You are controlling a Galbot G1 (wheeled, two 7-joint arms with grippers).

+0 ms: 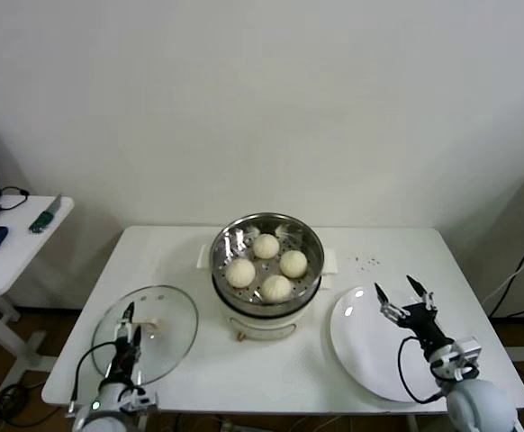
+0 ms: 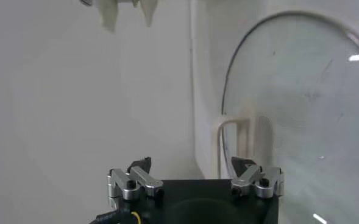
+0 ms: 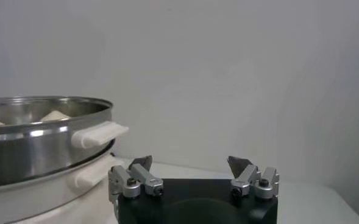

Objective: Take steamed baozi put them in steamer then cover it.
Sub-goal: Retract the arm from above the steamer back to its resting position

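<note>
Cover [image 1: 147,331] lies on table, apparently under the released left end effector [image 1: 129,326]; right end effector [image 1: 404,293] released.

No readable text, label or number anywhere.

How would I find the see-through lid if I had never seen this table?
Start at the shiny steamer in the middle of the white table. On the robot's left, near the front edge, the cover lies flat beside the open left end effector. Unlike the solid white plate opposite, it is clear glass with a cream handle.
</note>
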